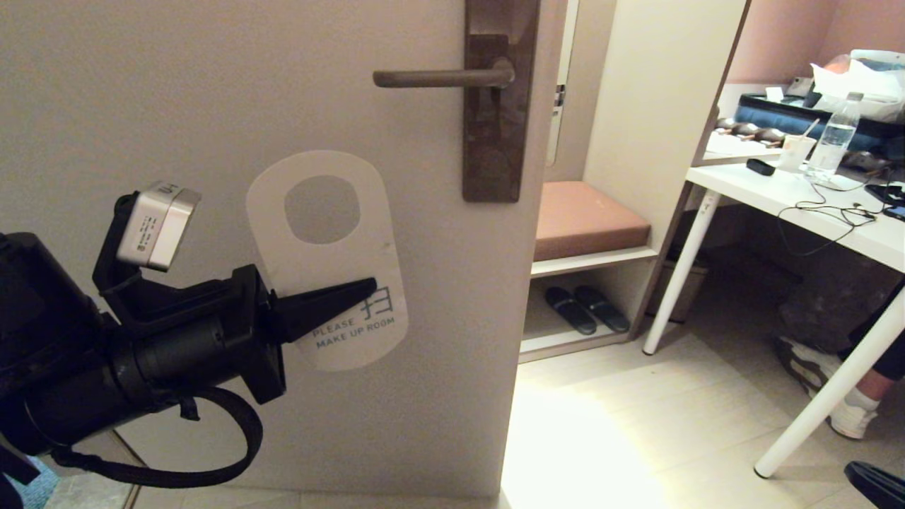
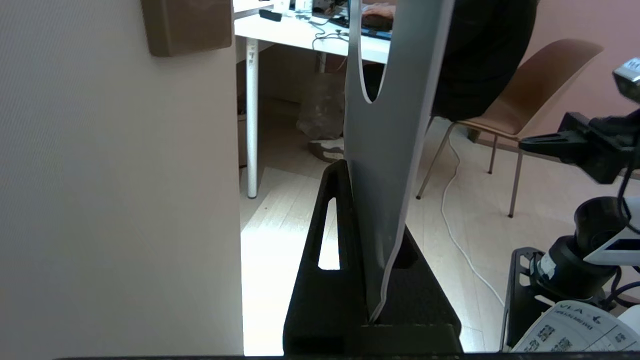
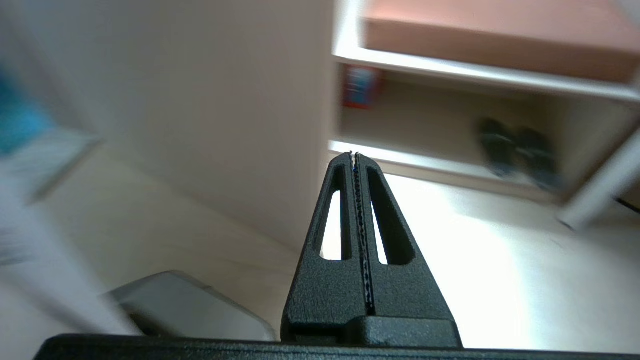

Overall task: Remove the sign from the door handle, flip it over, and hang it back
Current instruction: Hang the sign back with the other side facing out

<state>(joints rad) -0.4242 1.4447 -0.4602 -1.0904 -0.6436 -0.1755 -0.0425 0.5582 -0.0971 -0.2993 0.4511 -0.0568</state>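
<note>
The sign point(image 1: 332, 265) is off the door handle point(image 1: 438, 78) and hangs in the air in front of the door, below and to the left of the lever. Its white side faces me, reading "PLEASE MAKE UP ROOM", with the oval hole at the top. My left gripper point(image 1: 368, 286) is shut on the sign's lower part, reaching in from the left. In the left wrist view the sign point(image 2: 390, 150) stands edge-on between the fingers of that gripper point(image 2: 350, 167). My right gripper point(image 3: 355, 155) is shut and empty, low down near the door's edge, its tip just showing in the bottom right corner of the head view.
The handle's brown backplate point(image 1: 498, 141) sits near the door's right edge. Past the door are a shelf with a brown cushion point(image 1: 587, 219) and slippers point(image 1: 587, 309). A white desk point(image 1: 813, 205) with a bottle point(image 1: 834, 138) stands on the right, with a seated person's foot point(image 1: 841, 403) under it.
</note>
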